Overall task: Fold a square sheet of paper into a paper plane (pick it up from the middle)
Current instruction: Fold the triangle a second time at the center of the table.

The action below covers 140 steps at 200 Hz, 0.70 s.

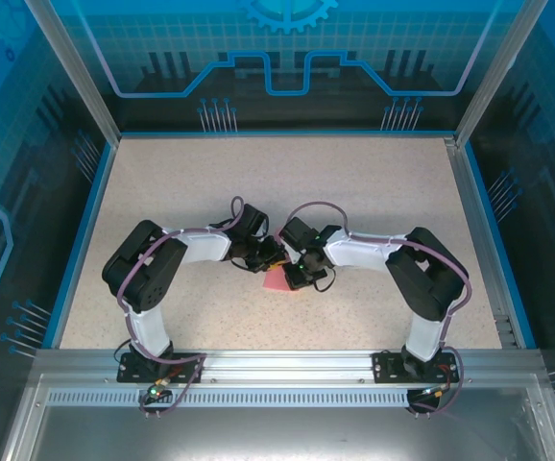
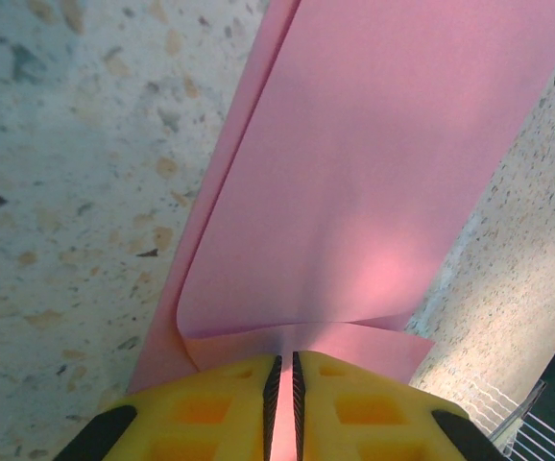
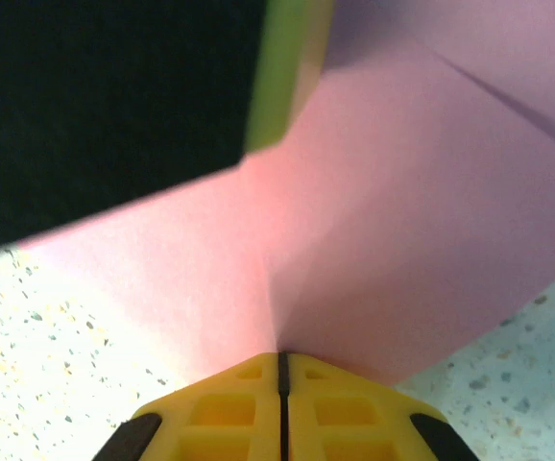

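Both end effectors (left, right) pinching pink paper, elbows outward

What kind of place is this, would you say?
Probably a robot lab test cell: a speckled table walled in by blue printed panels on aluminium posts, with the left arm and right arm bolted to a metal rail, both at the square sheet of paper.

The speckled beige table top is free on its far half and both sides. In the middle the white-and-black left arm and right arm meet over the pink folded paper, blocking passage
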Each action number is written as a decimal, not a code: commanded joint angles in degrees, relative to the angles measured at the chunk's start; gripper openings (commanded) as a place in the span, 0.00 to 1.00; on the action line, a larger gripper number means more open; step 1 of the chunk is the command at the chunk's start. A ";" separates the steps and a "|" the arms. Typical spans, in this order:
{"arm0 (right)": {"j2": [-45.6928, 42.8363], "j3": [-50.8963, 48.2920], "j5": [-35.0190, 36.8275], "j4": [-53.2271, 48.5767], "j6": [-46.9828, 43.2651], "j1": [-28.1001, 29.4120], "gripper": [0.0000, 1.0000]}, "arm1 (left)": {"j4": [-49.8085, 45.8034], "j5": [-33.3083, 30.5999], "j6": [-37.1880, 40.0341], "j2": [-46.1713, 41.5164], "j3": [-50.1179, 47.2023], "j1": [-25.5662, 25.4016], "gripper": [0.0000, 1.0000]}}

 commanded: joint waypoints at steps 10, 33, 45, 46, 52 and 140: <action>-1.42 -2.46 -1.65 -6.76 -0.67 0.18 0.08 | -8.07 -5.13 -0.62 4.06 -2.34 -0.50 0.17; -1.53 -2.87 -1.47 -6.94 -0.52 0.11 0.08 | -8.16 -5.10 -0.64 4.13 -2.22 -0.50 0.17; -1.66 -3.27 -1.48 -6.95 -0.41 0.05 0.08 | -8.16 -5.04 -0.56 4.13 -2.17 -0.50 0.17; -1.61 -3.34 -1.42 -6.98 -0.37 0.04 0.08 | -8.16 -5.04 -0.53 4.13 -2.17 -0.50 0.17; -1.73 -3.62 -1.57 -7.00 -0.27 0.04 0.08 | -8.16 -5.11 -0.53 4.13 -2.17 -0.48 0.17; -6.11 -4.48 -0.07 -6.21 0.92 0.00 0.08 | -8.16 -4.91 -0.51 3.78 -2.13 -0.50 0.17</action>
